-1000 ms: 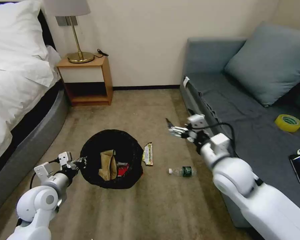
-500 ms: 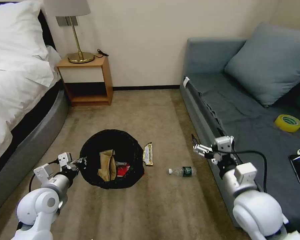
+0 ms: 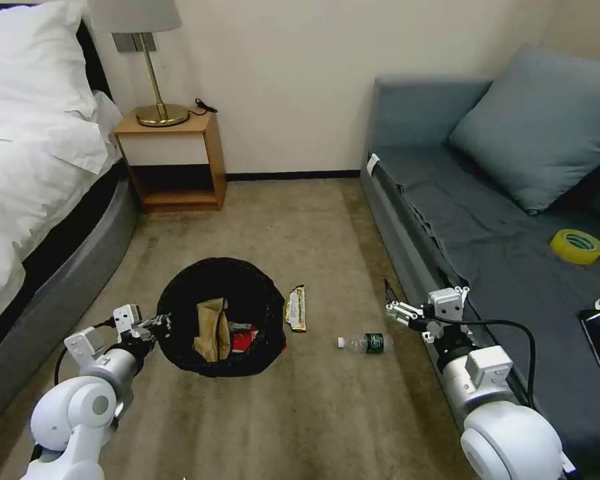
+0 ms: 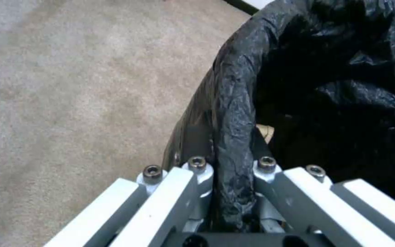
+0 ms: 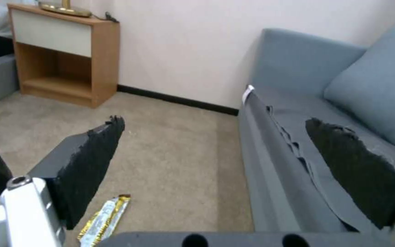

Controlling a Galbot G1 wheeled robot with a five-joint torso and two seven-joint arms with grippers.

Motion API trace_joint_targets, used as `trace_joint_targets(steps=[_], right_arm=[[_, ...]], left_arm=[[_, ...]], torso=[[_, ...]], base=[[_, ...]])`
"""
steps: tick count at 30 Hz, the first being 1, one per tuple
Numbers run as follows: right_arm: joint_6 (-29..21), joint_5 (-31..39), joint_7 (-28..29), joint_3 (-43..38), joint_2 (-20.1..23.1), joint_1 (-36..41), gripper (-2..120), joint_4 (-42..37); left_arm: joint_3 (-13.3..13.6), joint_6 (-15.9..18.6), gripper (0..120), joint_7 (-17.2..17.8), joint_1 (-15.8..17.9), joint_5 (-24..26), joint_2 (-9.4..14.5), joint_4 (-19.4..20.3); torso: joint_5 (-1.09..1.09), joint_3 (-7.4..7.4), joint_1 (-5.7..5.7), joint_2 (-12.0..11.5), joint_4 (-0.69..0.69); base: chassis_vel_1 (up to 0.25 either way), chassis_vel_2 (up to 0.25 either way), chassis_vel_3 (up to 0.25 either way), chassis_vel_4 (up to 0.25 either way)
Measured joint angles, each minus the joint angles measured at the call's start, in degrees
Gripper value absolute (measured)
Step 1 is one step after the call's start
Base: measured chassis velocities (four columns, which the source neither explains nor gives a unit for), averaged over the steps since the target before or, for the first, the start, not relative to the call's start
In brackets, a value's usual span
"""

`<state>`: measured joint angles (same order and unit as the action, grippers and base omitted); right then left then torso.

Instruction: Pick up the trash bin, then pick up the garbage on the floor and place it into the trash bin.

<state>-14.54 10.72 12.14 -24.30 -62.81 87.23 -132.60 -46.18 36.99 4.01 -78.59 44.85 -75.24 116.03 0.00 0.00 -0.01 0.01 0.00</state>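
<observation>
A white-sheeted bed [image 3: 27, 167] fills the robot's left side, and a grey-blue fabric sofa [image 3: 513, 220] with a large matching cushion [image 3: 547, 127] fills the right. Between them lies beige carpet floor [image 3: 300, 220], with a small wooden nightstand [image 3: 173, 157] against the far wall carrying a brass lamp [image 3: 150, 73].

On the carpet, left of centre, stands the round trash bin lined with a crinkly black plastic bag [image 3: 220, 317]. Inside it rest a crumpled brown paper bag [image 3: 211, 330] and a red-white snack wrapper [image 3: 245, 339].

The left hand [image 3: 159, 323] is clamped tight on the bin's near-left rim; in the left wrist view its fingers [image 4: 197, 178] pinch the folded black liner [image 4: 234, 137] between them.

The right hand [image 3: 388, 308] hovers low beside the sofa's front edge, above and to the right of the bottle, its dark-padded fingers [image 5: 92, 154] spread wide and gripping nothing.

A clear plastic bottle with a green label [image 3: 365, 343] lies on its side on the carpet, well right of the bin. A long gold-green bar wrapper [image 3: 296, 309] lies flat just beside the bin's right edge.

On the sofa seat sits a yellow tape roll [image 3: 577, 245].
</observation>
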Motion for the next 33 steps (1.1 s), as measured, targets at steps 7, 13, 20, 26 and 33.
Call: trace_joint_targets(steps=[7, 13, 20, 26, 33], right_arm=[[1.33, -1.03, -0.98, -0.08, -1.05, 1.55, 100, -0.23], [2.36, -1.52, -1.68, -0.62, -1.65, 2.91, 100, -0.56], [2.82, -2.0, -1.91, -1.15, -2.23, 4.29, 100, -1.25], [3.08, -2.67, -2.02, -1.19, -3.28, 4.93, 100, -1.37], [3.42, -3.13, -2.32, -1.14, -4.01, 5.25, 100, -1.39]], left_arm=[[-0.3, -0.16, 4, -0.05, -0.61, 0.04, 0.04, 0.33], [-0.42, -0.22, 4, -0.11, -0.89, 0.17, 0.06, 0.78], [-0.53, -0.27, 4, -0.16, -1.07, 0.47, 0.19, 1.14], [-0.74, -0.38, 4, -0.33, -1.24, 0.72, 0.45, 1.14], [-1.08, -0.43, 4, -0.42, -1.41, 1.08, 0.96, 1.14]], torso=[[0.0, 0.0, 0.0, -0.01, 0.0], [0.0, 0.0, 0.0, -0.01, 0.0], [0.0, 0.0, 0.0, -0.01, 0.0], [0.0, 0.0, 0.0, -0.01, 0.0], [0.0, 0.01, 0.0, -0.01, 0.0]], base=[[0.0, 0.0, 0.0, 0.0], [0.0, 0.0, 0.0, 0.0], [-0.006, 0.005, 0.008, -0.004], [-0.06, 0.061, 0.073, -0.065], [-0.08, 0.075, 0.062, -0.08]])
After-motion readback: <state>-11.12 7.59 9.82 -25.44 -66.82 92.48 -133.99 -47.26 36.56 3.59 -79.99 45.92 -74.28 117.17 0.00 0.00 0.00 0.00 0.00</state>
